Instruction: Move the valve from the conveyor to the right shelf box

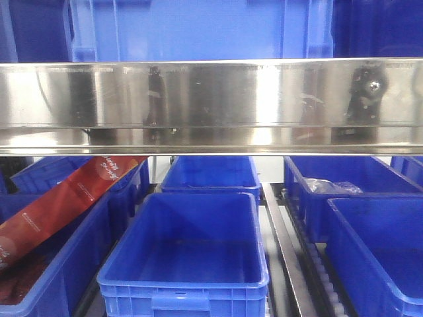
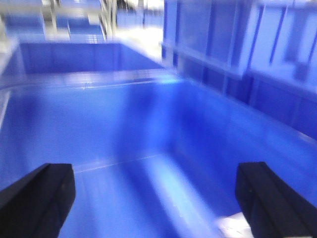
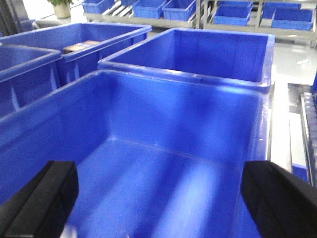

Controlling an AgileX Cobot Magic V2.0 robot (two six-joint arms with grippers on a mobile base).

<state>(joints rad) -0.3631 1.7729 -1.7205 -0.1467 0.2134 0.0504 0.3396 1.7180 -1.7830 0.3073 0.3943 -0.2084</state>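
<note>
Oddly, no valve shows anywhere. Both the left gripper [image 2: 156, 198] and right gripper [image 3: 158, 198] hang spread and empty over deep blue plastic shelf boxes [image 3: 188, 124]. I judge the next move is fetching the valve.
</note>
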